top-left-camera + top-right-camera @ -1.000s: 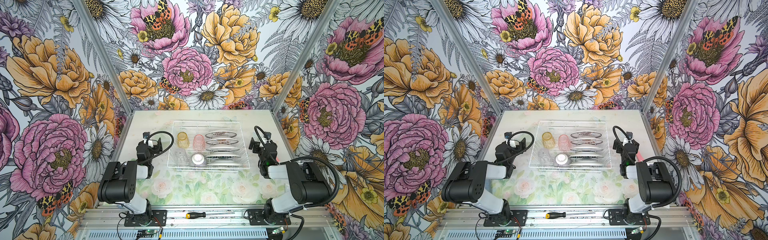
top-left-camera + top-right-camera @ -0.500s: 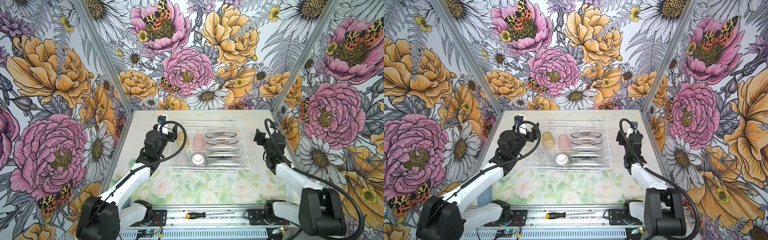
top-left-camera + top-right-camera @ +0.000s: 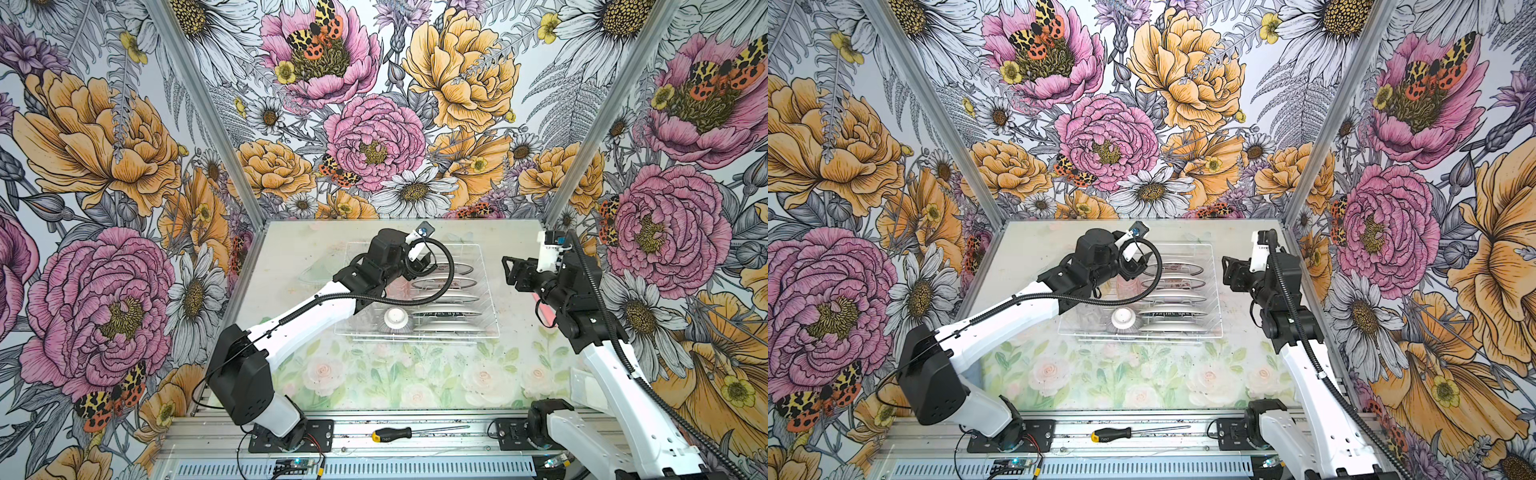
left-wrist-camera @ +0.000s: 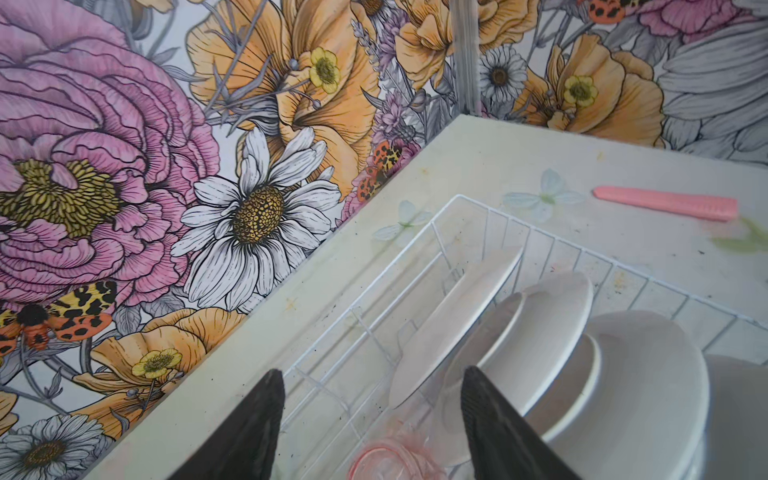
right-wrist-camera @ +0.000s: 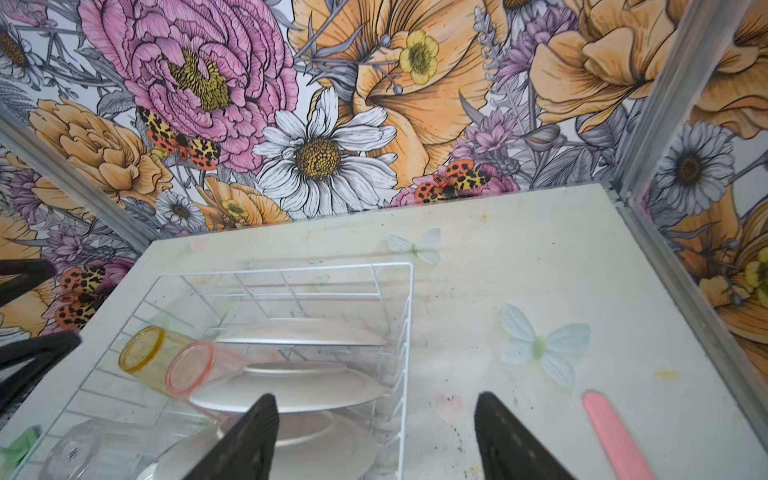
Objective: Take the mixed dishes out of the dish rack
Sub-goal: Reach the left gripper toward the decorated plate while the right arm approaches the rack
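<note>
The dish rack sits at the centre of both top views, toward the back of the bench. The bench is a pale sheet printed with faded roses in front and small butterflies farther back, flecked with dark specks. White plates stand on edge in the rack's right half. The ribbed bowl lies upside down at its lower left, white base up. The right wrist view shows the amber tumbler and pink tumbler side by side in the rack, with a clear tumbler nearer the camera.

The left gripper hangs over the rack's upper left, fingers spread and holding nothing; the blurred pink rim between them is probably the pink tumbler below. The right gripper is just right of the rack, fingers parted and empty, and the rack's side wire shows between them.

A pink stick lies on the bench right of the rack. Three walls of peony, daisy and moth wallpaper meet at aluminium posts. A screwdriver rests on the metal rail at the lower edge
</note>
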